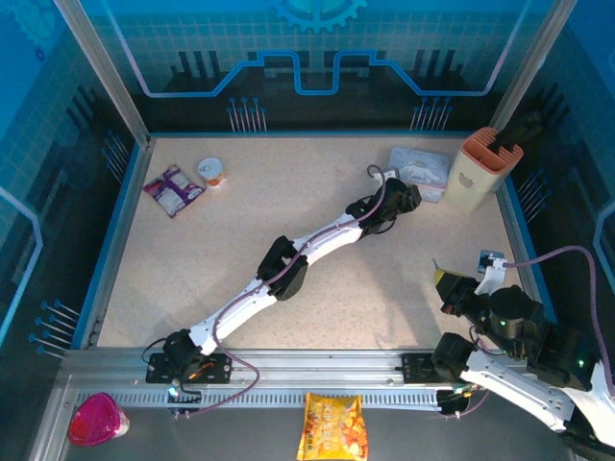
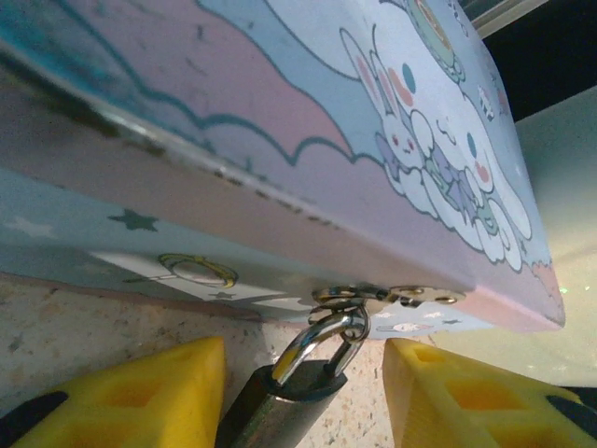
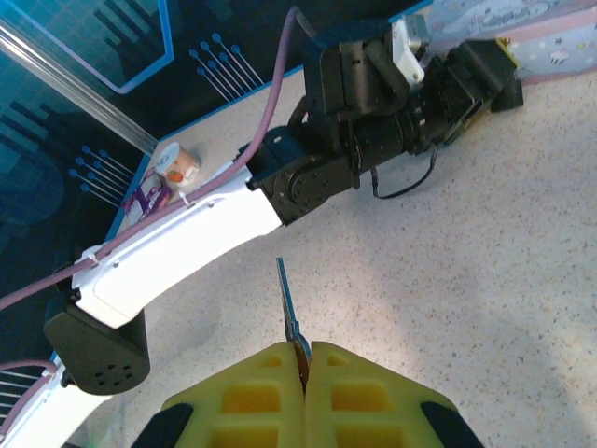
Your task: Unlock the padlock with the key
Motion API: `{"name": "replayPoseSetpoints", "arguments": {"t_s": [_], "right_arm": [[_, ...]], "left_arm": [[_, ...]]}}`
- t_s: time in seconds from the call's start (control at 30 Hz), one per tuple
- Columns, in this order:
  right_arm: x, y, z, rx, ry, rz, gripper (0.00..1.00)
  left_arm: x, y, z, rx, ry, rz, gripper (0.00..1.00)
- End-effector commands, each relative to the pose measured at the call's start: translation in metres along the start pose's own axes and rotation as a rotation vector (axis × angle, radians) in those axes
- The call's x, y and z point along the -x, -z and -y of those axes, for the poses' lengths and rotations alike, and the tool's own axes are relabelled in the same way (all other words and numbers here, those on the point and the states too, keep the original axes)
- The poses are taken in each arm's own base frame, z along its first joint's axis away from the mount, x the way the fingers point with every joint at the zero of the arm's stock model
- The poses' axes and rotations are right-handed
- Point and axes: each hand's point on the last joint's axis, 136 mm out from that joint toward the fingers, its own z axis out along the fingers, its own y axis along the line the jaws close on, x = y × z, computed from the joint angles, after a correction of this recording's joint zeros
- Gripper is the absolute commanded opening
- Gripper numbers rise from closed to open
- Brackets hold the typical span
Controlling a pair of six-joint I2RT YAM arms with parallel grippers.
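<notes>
left end effector (image 2: 303, 397): spread, straddling padlock (image 2: 275, 411) hung from tin box (image 2: 280, 140) | right end effector (image 3: 303, 366): pinched on key (image 3: 287, 299), well short of tin box | risk: thin key twists in pinch; unclamped padlock swings away on entry

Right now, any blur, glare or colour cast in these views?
Left wrist: tin box left end blurred, padlock shackle sharp with a bright glint. Right wrist: key crisp, soft shadow on the table. Top external: strong blue cast on the walls, lighting even.
</notes>
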Motion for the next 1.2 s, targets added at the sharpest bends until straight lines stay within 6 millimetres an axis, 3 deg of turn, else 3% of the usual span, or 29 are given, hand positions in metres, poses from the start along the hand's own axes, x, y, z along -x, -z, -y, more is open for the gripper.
{"name": "replayPoseSetpoints", "arguments": {"t_s": [0.0,0.3,0.6,0.73,0.93,1.17], "right_arm": [[-0.004,-0.001,0.0,0.011,-0.039,-0.007,0.0],[-0.005,-0.002,-0.003,0.026,-0.053,-0.013,0.0],[-0.004,0.0,0.001,0.023,-0.065,-0.003,0.0],[-0.004,0.001,0.002,0.025,-0.068,-0.003,0.0],[-0.004,0.005,0.005,0.026,-0.078,0.005,0.0],[-0.006,0.005,0.006,0.027,-0.082,-0.001,0.0]], "left_arm": [[-0.036,-0.015,-0.034,0.042,0.054,-0.055,0.46],[-0.042,-0.016,-0.026,0.008,0.053,-0.049,0.36],[-0.053,-0.016,-0.024,0.002,0.045,-0.079,0.36],[-0.058,-0.015,-0.019,-0.008,0.041,-0.078,0.32],[-0.058,-0.017,-0.023,0.001,0.055,-0.058,0.23],[-0.055,-0.018,-0.023,-0.006,0.065,-0.035,0.22]]}}
